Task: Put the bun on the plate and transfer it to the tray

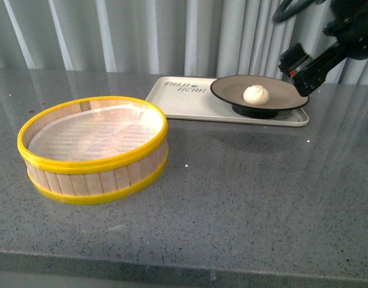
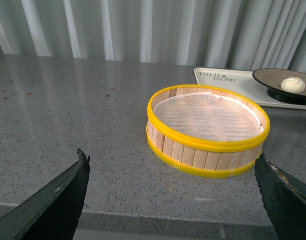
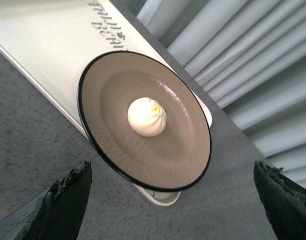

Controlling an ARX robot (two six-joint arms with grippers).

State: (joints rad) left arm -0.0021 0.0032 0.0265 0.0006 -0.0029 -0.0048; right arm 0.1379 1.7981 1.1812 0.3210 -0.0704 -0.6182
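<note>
Steamer basket (image 1: 93, 149) nearest cam, empty, on grey counter (image 1: 244, 198), not a task obj. Behind it to the right: tray (image 1: 184, 99) w/ plate (image 1: 259, 96) sitting on its right half, bun (image 1: 256, 94) roughly centred on plate. Wrist view confirms bun upright, yellow dot up; plate edge overhangs tray rim on one side, foot looks inside the tray.

R gripper (image 3: 170, 200) spread wide, holding nothing, above and just off the plate's right edge; its body shows in front view by the plate rim, can't tell if touching. L gripper (image 2: 170, 200) also spread wide, empty, well apart from tray, looking at basket.

Judgement: task looks basically done, step in hand = release/retreat of R arm. To do it well: keep jaws wide, lift straight up and back away from the rim before any sideways move, so a finger doesn't clip the rim and tip plate or roll bun. Plate is shallow and glossy-rimmed, so it prob slides easily on plastic tray. No need to regrip unless overhang makes plate rock. L arm stays put.
</note>
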